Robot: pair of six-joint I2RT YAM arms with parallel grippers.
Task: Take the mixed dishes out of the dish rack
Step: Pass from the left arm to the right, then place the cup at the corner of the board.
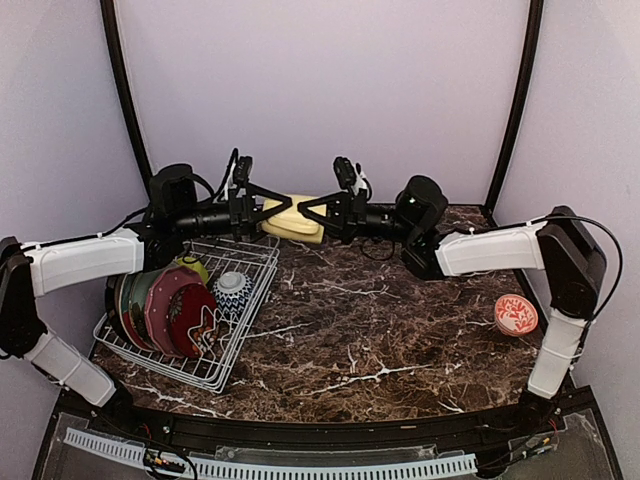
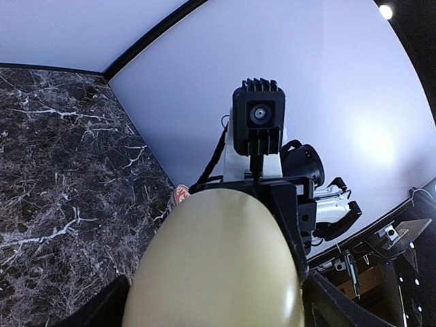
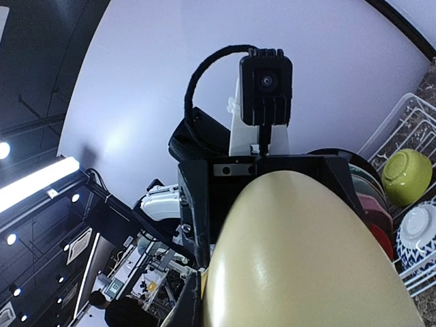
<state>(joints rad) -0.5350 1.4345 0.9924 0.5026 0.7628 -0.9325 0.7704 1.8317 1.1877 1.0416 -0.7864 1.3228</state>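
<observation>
A pale yellow mug [image 1: 291, 219] hangs in the air at the back centre, between my two grippers. My left gripper [image 1: 270, 212] is open at its left side and my right gripper [image 1: 312, 211] is shut on its right side. The mug's rounded side fills the left wrist view [image 2: 218, 266] and the right wrist view [image 3: 306, 259]. The white dish rack [image 1: 236, 352] stands at the left. It holds pale green, red-teal [image 1: 160, 300] and dark red floral [image 1: 192, 318] plates on edge, a lime-green bowl [image 1: 192, 266] and a blue-white bowl [image 1: 232, 291]. A red-white bowl [image 1: 516, 314] sits on the table at the right.
The dark marble table [image 1: 380, 320] runs between the rack and the red-white bowl. Purple walls close in the back and sides. The rack [image 3: 403, 122], the lime-green bowl [image 3: 407, 176] and the blue-white bowl [image 3: 419, 240] also show in the right wrist view.
</observation>
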